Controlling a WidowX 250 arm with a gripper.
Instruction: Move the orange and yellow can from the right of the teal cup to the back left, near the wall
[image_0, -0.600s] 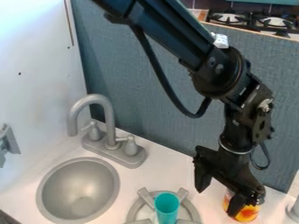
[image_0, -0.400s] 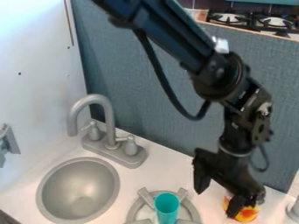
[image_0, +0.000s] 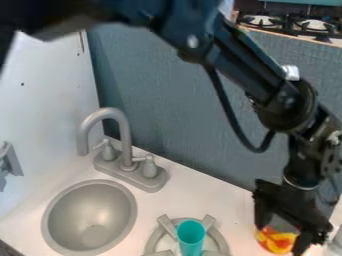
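done: the orange-and-yellow can (image_0: 275, 242) has been reached by the hand (image_0: 279, 240) | left: a firm grip seems not yet made | hand: tipped down at lower right, fingers spread around the can; touch cannot be told | can: stood on the bench (image_0: 217, 200), right of the teal cup (image_0: 191, 239)

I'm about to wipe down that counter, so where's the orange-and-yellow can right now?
In the camera view, the orange-and-yellow can is at the lower right, by the hand and to the right of the turquoise cup.
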